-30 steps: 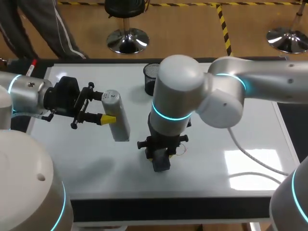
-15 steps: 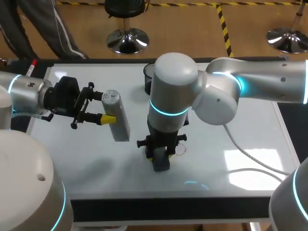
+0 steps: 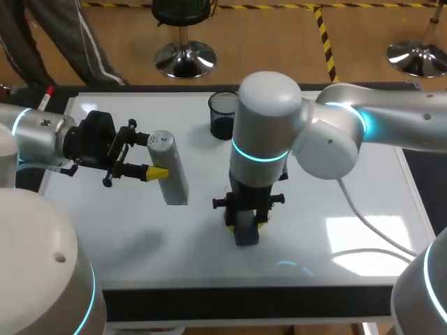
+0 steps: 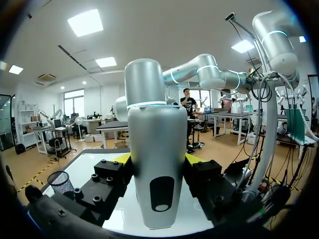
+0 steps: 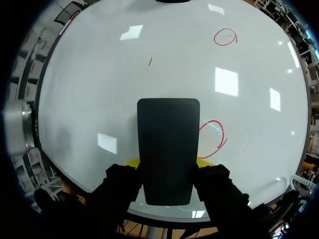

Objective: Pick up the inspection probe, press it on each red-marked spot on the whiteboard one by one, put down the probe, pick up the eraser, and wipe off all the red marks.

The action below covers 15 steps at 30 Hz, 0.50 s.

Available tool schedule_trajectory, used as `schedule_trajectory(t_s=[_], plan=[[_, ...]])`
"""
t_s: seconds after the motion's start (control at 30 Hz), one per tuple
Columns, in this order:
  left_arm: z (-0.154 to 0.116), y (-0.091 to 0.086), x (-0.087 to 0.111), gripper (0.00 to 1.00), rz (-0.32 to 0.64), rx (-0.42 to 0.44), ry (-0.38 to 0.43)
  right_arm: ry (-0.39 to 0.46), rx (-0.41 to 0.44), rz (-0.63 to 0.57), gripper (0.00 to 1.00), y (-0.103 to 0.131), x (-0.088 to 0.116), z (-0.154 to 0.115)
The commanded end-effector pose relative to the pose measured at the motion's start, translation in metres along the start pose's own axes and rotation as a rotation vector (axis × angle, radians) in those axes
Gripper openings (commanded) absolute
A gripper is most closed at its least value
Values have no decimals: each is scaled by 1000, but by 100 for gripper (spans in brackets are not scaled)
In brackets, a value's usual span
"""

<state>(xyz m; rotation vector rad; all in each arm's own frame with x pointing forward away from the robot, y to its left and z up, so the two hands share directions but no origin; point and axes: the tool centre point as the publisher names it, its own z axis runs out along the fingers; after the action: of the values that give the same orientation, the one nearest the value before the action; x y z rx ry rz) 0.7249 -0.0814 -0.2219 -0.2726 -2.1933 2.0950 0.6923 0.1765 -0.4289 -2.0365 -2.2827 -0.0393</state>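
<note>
The eraser [image 5: 168, 134] was pinched by the right gripper [image 5: 168, 164] beside a red mark [image 5: 212, 139]. Wiping was judged underway; that mark needed sweeping.

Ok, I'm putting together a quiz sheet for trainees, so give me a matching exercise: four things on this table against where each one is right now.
Things:
1 inspection probe
2 eraser
3 mesh cup
4 red loop

Places:
a drawn on the whiteboard beside the eraser
b held in the left gripper
c standing free near the whiteboard's far edge
d held in the right gripper

Pairs: 1-b, 2-d, 3-c, 4-a
</note>
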Motion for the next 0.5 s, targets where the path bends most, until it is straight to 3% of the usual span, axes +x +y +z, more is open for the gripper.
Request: schedule_trajectory(t_s=[0.03, 0.5], plan=[[0, 0, 0, 0, 2, 2, 1, -2, -2, 10, 0, -4, -30, 19], [0, 0, 0, 0, 2, 2, 1, -52, -5, 80, 0, -10, -64, 6]])
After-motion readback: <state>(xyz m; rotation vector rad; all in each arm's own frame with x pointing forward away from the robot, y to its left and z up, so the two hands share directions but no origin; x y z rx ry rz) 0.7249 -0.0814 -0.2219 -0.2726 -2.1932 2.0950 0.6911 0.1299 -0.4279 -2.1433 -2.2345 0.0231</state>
